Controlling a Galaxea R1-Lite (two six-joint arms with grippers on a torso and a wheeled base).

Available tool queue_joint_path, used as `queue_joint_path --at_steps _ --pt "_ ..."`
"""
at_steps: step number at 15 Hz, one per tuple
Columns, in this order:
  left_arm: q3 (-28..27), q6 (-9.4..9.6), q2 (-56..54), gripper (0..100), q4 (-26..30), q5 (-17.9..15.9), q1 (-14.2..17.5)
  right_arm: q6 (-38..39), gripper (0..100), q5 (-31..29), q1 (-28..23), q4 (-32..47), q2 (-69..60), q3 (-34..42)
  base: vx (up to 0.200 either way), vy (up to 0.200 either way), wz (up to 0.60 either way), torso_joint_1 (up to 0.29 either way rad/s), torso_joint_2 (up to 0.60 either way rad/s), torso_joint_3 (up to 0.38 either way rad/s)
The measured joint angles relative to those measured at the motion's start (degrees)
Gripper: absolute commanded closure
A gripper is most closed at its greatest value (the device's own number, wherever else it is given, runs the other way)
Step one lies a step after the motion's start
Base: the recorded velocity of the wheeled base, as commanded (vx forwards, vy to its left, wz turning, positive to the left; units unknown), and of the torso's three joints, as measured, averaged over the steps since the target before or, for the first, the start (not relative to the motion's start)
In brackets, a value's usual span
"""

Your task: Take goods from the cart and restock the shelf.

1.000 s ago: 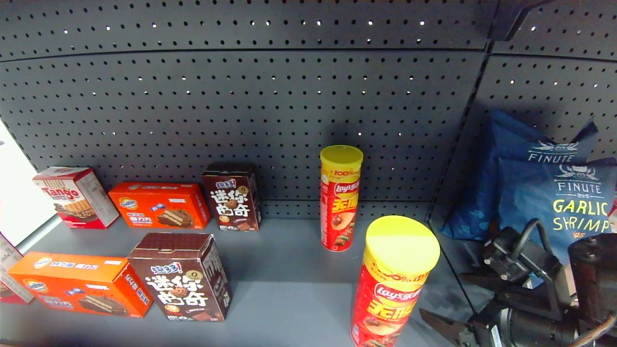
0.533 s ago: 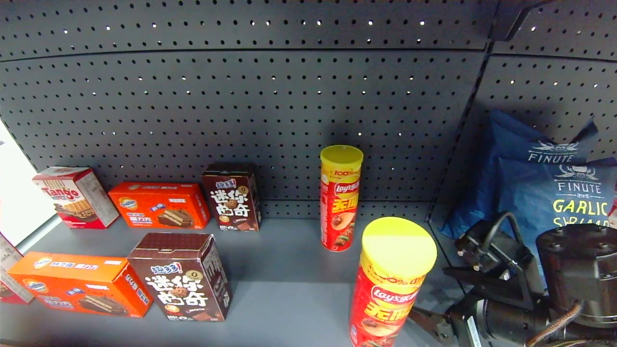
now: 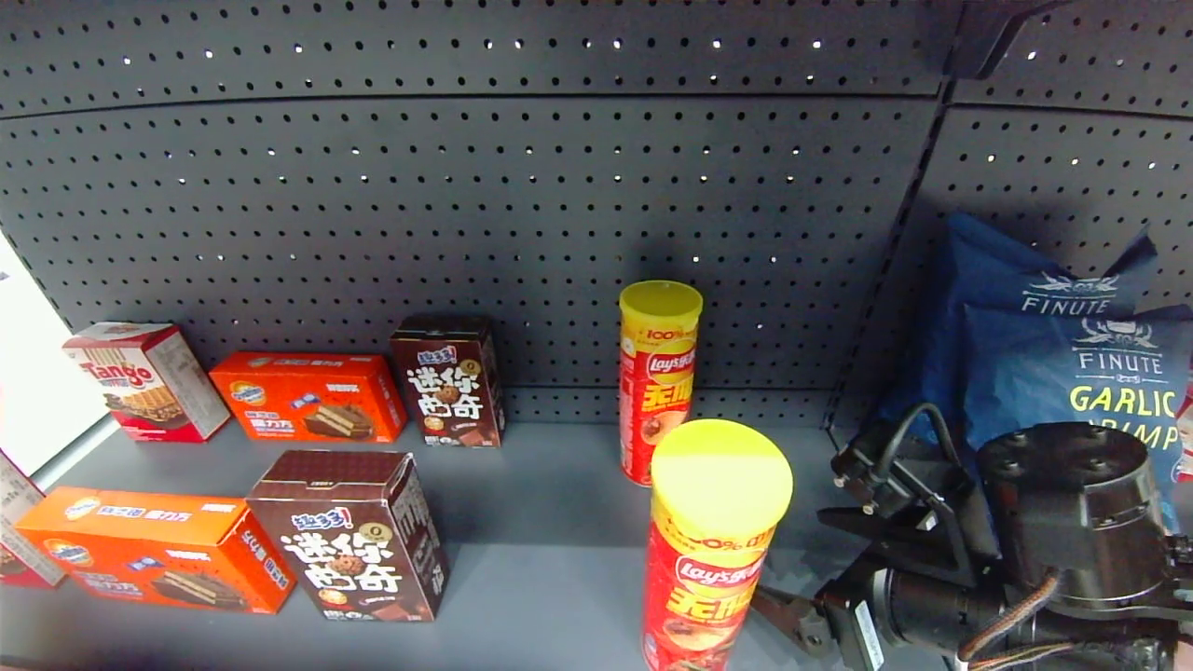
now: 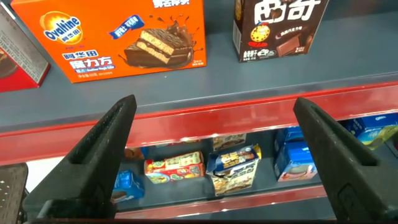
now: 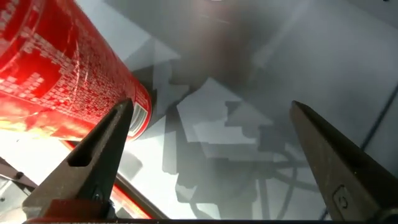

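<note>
Spotter: Leftward is where the front can [image 3: 713,550] is sliding. Compared with a second ago it is standing closer in line with the rear can [image 3: 658,391], and the right arm is following it across.

Operator: Is the right gripper [image 5: 210,109] gripping it?

Spotter: No. Its fingers are spreading wide with nothing between them. In the right wrist view one fingertip [image 5: 121,115] is lying against the can's lower wall, near the base, and the can is sitting outside the gap. I am judging that it is nudging, not carrying.

Operator: Why push?

Spotter: Probably to bring the can in front of the rear one so the two are forming a row. It is also keeping it away from the blue bags [image 3: 1072,373] leaning in the next bay to the right.

Operator: Where is the can sitting now?

Spotter: On the shelf [image 3: 559,550], near its front edge, in front of the rear can and slightly to its right. Whether it is standing fully upright I cannot tell, since its base is running off the head view.

Operator: And the other arm?

Spotter: The left gripper [image 4: 212,102] is hanging before the shelf's red lip [image 4: 249,102], fingers wide apart and holding nothing, below the orange box [image 4: 118,37] and a brown box [image 4: 277,28] — waiting out of the way, I am guessing.

Operator: Any risk?

Spotter: Pushing low is helping a tall can stay up — a higher contact could be tipping it.
</note>
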Motion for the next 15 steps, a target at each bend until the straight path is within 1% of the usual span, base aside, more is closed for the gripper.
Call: queue_joint_path --at_steps 2,5,15 --pt "0.0 -0.51 0.0 0 0.0 0.0 0.0 0.0 0 0.0 0.7 0.0 1.0 -0.7 0.0 0.0 0.0 0.0 0.0 0.0" --pt "0.0 -0.73 0.0 0 0.0 0.0 0.1 0.0 0 0.0 1.3 -0.1 2.0 -1.2 0.0 0.0 0.0 0.0 0.0 0.0" --pt "0.0 -0.74 0.0 0 0.0 0.0 0.0 0.9 0 0.0 2.6 -0.1 2.8 -1.4 0.0 0.0 0.0 0.0 0.0 0.0"
